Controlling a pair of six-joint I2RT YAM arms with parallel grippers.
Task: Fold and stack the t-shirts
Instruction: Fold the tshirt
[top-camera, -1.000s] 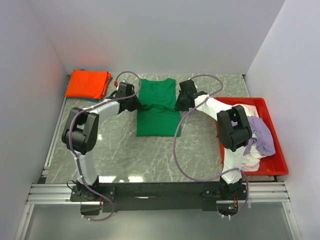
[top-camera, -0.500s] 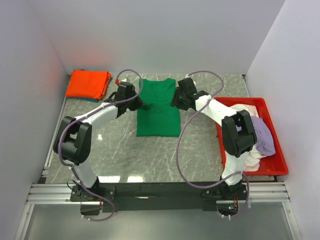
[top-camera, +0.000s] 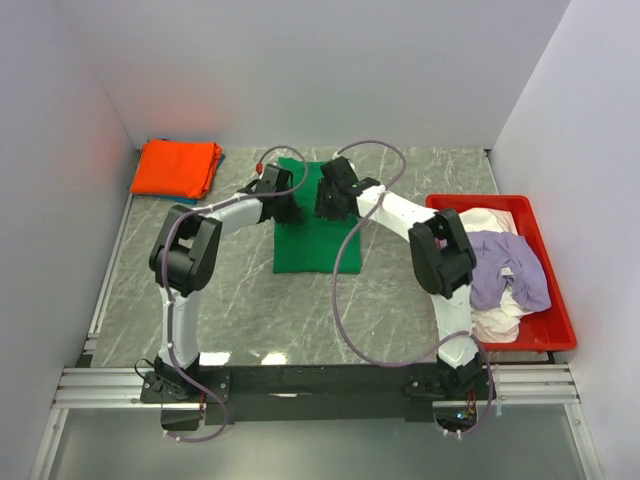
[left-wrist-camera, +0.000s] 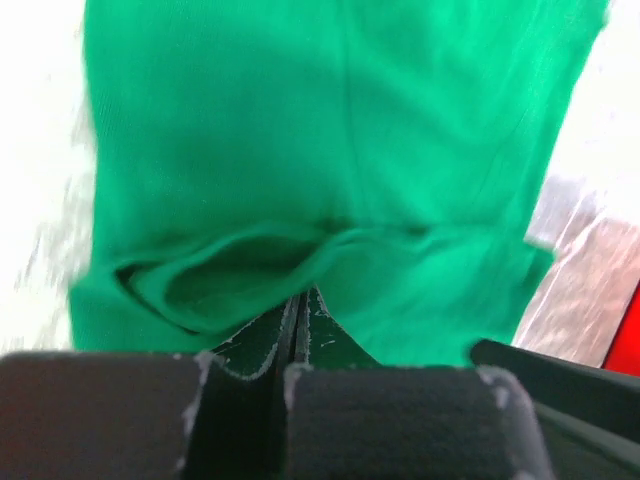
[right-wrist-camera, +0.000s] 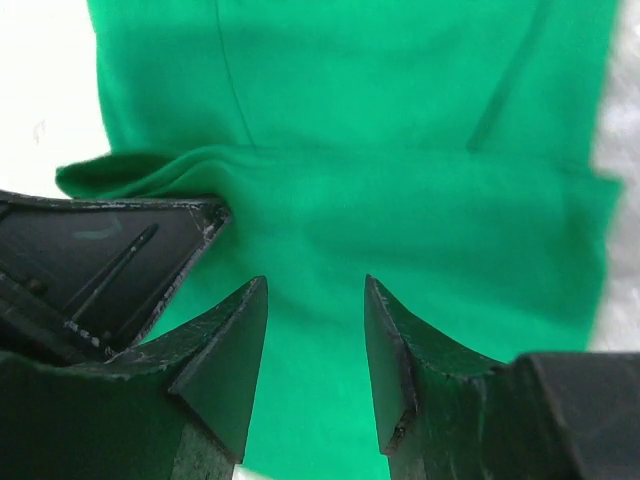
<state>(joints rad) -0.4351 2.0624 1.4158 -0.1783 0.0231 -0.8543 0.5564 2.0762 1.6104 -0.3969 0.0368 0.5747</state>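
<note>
Left gripper moved inward, pinching soft, rumpled green t-shirt.

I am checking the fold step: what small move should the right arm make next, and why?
Probably lower and close the right fingers on the green t-shirt. They stand open over the cloth, while the left fingers are shut on a puckered fold beside them.

**Cell backdrop: white box, marble-look tabletop**

Plain white walls on three sides: back wall, left wall, right wall. The tabletop is glossy grey marble pattern, with bright light reflections near its front edge. A silver aluminium rail runs along the near edge and carries a black crossbeam. A thinner metal strip lines the table's left side. Grey floor below. Lighting is even, shadows soft.
</note>
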